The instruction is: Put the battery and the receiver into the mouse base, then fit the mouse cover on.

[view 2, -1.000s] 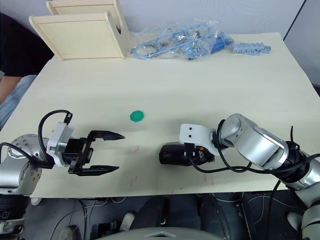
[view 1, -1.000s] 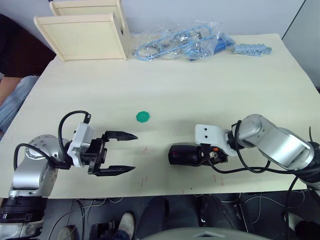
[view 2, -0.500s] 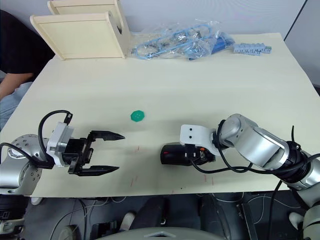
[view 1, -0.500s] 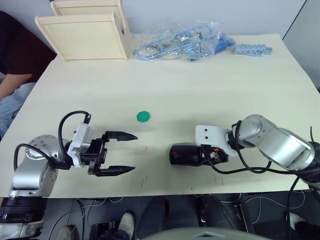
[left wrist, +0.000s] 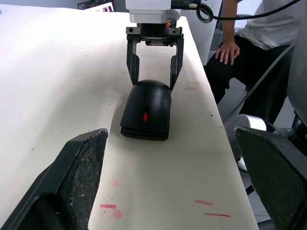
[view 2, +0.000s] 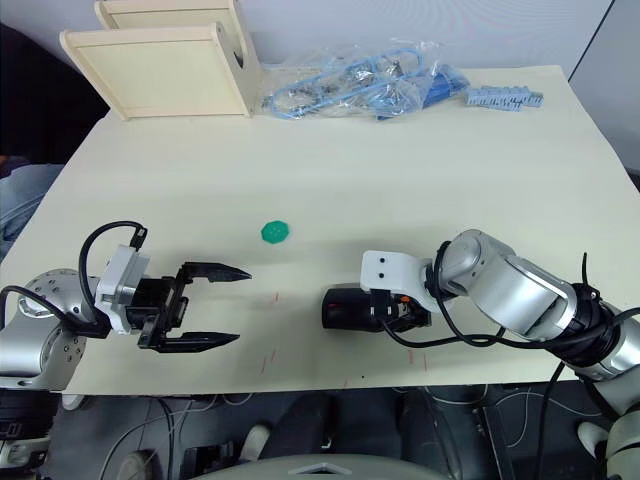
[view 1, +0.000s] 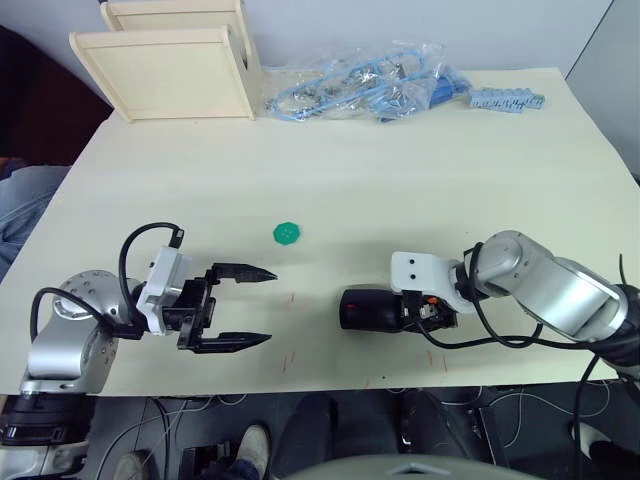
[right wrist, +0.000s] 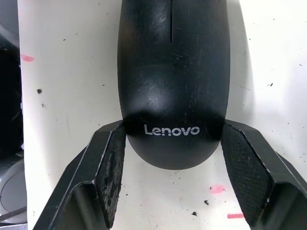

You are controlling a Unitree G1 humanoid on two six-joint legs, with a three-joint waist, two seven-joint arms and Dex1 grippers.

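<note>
The black mouse (view 1: 368, 308) lies near the table's front edge, right of centre. Its glossy mouse cover (right wrist: 172, 72), marked Lenovo, sits on top of the mouse base (left wrist: 144, 133), whose lower edge shows under it. A red spot glows on the mouse's front. The battery and the receiver are hidden or out of view. My right gripper (view 1: 405, 308) is shut on the mouse's logo end, one finger (right wrist: 108, 158) on each side. My left gripper (view 1: 269, 306) stands open to the mouse's left, apart from it and pointing at it.
A green disc (view 1: 287, 233) lies behind the left gripper. Wooden boxes (view 1: 170, 60), plastic bags of blue parts (view 1: 370, 85) and a blue-grey strip (view 1: 505, 100) line the far edge. A person sits at the left side (view 1: 25, 200).
The person at the left edge has shifted. Both grippers and the mouse stay almost where they were.
</note>
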